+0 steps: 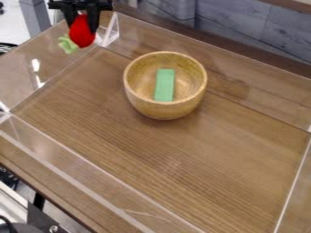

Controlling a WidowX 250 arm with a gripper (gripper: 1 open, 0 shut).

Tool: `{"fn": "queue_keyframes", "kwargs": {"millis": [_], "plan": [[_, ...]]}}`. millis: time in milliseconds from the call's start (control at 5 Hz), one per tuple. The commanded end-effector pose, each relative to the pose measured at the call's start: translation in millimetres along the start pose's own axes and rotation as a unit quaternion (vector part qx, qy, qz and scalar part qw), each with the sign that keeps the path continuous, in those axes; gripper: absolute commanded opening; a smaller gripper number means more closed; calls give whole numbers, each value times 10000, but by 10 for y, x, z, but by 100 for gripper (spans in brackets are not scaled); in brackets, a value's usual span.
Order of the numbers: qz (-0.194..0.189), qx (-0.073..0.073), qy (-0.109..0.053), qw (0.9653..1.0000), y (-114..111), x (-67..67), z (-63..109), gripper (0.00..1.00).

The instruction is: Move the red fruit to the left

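"Where's the red fruit?" "Upper left of the view, the toy strawberry (83, 33), green leafy end toward the lower left; claw (87, 15) at its upper side, part-open around it, seemingly gripping it; exact finger contact unclear."

"Edges and room?" "Fruit near the table's (145, 164) upper-left edge; bare wood toward the viewer and along the left side; dark ledge (237, 23) bounds the far side."

"Obstacles?" "Round wooden bowl (142, 79) to the right, well apart from the fruit; flat green rectangular block (165, 86) inside it; black cables (39, 202) beyond the lower-left edge."
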State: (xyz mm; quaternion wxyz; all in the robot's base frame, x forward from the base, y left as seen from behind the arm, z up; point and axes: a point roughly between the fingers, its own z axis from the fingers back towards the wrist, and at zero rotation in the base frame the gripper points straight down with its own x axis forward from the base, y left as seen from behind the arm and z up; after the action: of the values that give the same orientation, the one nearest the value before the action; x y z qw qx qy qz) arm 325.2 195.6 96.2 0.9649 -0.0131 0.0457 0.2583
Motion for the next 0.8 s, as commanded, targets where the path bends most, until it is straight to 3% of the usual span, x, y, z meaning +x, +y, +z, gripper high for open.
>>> {"fn": "queue_keyframes", "kwargs": {"millis": [0,400,600], "plan": [[411,-44,-247,9988,9,72,216,0],[493,-79,-130,9987,-235,-130,-70,0],[738,-268,-107,9969,-309,-147,96,0]]}}
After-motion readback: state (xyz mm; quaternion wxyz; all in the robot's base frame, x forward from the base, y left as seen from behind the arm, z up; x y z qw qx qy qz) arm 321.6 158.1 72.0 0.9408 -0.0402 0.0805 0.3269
